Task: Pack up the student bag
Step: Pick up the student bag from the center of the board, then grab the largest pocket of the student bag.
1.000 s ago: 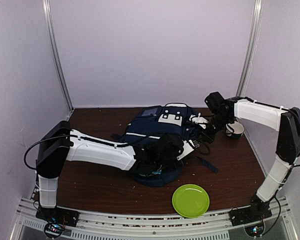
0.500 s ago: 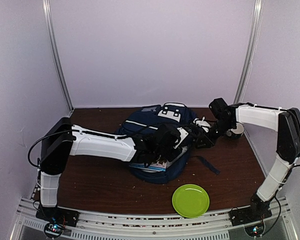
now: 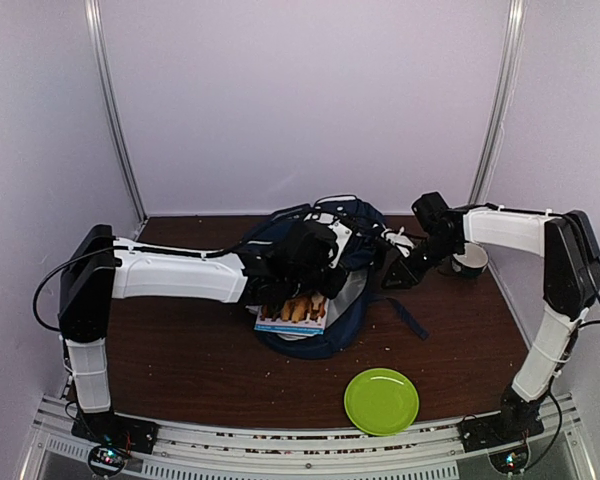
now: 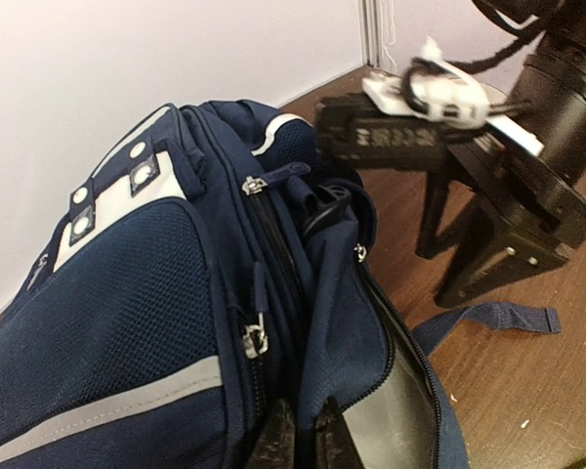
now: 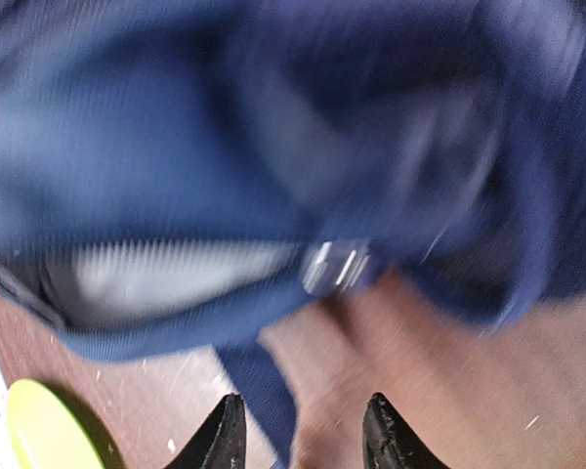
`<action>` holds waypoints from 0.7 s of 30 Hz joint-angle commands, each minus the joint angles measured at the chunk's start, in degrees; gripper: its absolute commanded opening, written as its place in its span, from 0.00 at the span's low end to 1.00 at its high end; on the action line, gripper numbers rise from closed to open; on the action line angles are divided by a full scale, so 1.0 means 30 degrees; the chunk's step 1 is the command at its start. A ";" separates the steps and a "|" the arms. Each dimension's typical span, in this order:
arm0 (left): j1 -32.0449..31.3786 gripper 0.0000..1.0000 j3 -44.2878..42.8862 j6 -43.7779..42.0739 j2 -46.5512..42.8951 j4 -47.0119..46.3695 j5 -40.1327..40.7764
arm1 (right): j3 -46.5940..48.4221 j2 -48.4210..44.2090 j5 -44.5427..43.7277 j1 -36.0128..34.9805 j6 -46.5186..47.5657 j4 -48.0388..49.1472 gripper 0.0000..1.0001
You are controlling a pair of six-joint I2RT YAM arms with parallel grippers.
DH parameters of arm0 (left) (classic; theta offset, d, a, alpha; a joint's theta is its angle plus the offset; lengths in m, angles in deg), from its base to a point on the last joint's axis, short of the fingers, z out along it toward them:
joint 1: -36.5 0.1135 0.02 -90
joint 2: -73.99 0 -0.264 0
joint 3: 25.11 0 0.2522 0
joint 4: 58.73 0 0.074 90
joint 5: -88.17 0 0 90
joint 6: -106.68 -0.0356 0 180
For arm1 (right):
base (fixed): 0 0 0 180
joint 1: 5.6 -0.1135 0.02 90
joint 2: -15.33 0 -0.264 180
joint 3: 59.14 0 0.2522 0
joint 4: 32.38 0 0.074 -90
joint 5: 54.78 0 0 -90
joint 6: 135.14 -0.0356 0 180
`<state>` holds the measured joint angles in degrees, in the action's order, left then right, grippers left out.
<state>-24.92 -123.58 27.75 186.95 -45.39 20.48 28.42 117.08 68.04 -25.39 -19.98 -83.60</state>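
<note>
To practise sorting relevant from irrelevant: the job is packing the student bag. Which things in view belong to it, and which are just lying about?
Job in hand: student bag; printed book or flat box at its opening; left hand gripping the bag's fabric.
Lying about: green plate; cup.

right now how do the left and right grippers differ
The left gripper is shut, pinching the fabric of the bag near its opening; the right gripper is open, gripping nothing. The left touches the bag; the right's fingertips hang over the table beside it. Both are close to the bag.
</note>
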 commanded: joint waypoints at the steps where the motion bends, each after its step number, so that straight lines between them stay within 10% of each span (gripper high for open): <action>1: 0.0662 0.00 -0.0036 0.0851 -0.0962 -0.1513 0.0819 | 0.2716 0.1743 0.0359 -0.0048 -0.0455 0.0129 0.42; 14: 0.0668 0.00 0.0081 0.0998 -0.1660 -0.1580 0.0058 | 0.6858 0.5287 0.2412 -0.0329 0.0808 -0.2523 0.40; 21: 0.0719 0.00 0.0028 0.0794 -0.1658 -0.1489 0.0296 | 0.7717 0.6009 0.3179 -0.0248 0.1249 -0.4084 0.06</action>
<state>-24.27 -123.36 29.28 185.90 -44.89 18.08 51.56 134.57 75.73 -26.00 -17.03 -93.96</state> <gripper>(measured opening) 0.059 0.123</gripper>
